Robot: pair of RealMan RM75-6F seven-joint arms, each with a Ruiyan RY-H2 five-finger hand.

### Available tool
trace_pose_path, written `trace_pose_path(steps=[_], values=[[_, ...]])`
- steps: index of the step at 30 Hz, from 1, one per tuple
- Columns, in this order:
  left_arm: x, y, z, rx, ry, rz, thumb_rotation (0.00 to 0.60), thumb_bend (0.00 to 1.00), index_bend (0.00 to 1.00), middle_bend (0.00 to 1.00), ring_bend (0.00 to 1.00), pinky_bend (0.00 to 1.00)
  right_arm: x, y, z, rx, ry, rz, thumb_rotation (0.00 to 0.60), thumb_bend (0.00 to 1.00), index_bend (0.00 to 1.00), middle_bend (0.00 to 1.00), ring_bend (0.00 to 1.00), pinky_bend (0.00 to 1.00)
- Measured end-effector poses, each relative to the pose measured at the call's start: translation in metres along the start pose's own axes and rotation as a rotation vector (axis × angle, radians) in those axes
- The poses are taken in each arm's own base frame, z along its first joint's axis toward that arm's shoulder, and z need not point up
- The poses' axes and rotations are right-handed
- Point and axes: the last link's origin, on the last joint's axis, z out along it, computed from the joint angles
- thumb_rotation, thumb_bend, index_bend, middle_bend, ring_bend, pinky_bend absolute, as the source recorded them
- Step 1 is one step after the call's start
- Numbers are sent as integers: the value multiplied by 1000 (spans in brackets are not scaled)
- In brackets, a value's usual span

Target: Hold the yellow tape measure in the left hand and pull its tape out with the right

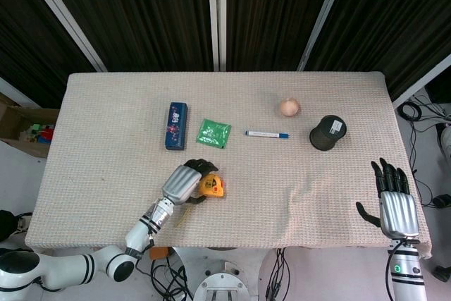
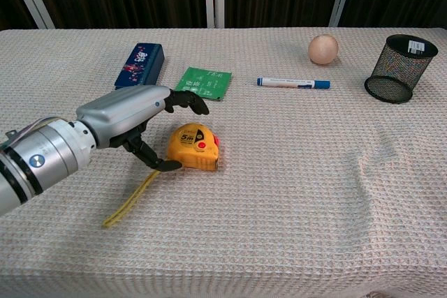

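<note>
The yellow tape measure (image 1: 211,187) (image 2: 193,146) lies flat on the woven tablecloth near the front, its yellow wrist strap (image 2: 129,204) trailing toward the table edge. My left hand (image 1: 184,182) (image 2: 133,113) hovers at its left side. The fingers arch above the case and the thumb reaches its lower left corner, without a closed grip. No tape is drawn out. Only the head view shows my right hand (image 1: 394,199). It is far off at the front right edge, flat, with its fingers spread and nothing in it.
Across the middle of the table lie a blue case (image 1: 176,125) (image 2: 140,64), a green packet (image 1: 213,132) (image 2: 204,82), a blue-capped pen (image 1: 266,134) (image 2: 292,83), a tan ball (image 1: 289,107) (image 2: 323,48) and a black mesh cup (image 1: 328,132) (image 2: 400,68).
</note>
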Motion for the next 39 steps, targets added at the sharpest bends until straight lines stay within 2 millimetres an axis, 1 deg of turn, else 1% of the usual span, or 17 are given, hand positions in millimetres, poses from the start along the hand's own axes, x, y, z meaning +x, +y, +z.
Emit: trace_pose_path(steps=[7, 13, 18, 22, 30, 34, 37, 39], values=[[-3, 0, 0, 6, -19, -6, 600, 208, 241, 232, 182, 245, -2, -1, -2, 4, -6, -2, 600, 202, 0, 0, 0, 0], [-3, 3, 2, -4, -22, -9, 600, 208, 262, 245, 201, 266, -2, 1, -3, 2, -4, 1, 600, 204, 0, 0, 0, 0], [-2, 3, 5, -4, -29, -3, 600, 210, 284, 260, 225, 301, -4, 1, -2, 2, -8, 4, 600, 205, 0, 0, 0, 0], [-2, 2, 7, -1, -36, -8, 600, 219, 307, 267, 248, 356, -6, 2, -2, 0, -13, 0, 600, 206, 0, 0, 0, 0], [-2, 1, 9, 2, -56, -4, 600, 219, 303, 267, 250, 376, -6, 1, -1, 0, -17, -4, 600, 211, 0, 0, 0, 0], [-2, 0, 11, 3, -66, -3, 600, 219, 285, 267, 251, 377, -7, 0, -1, -1, -21, -5, 600, 213, 0, 0, 0, 0], [-1, 0, 12, 4, -67, -3, 600, 220, 286, 281, 262, 394, -7, 1, -1, -3, -23, -6, 600, 215, 0, 0, 0, 0], [0, 0, 13, 4, -64, -3, 600, 228, 309, 309, 285, 420, -7, 1, -1, -3, -23, -7, 600, 216, 0, 0, 0, 0]])
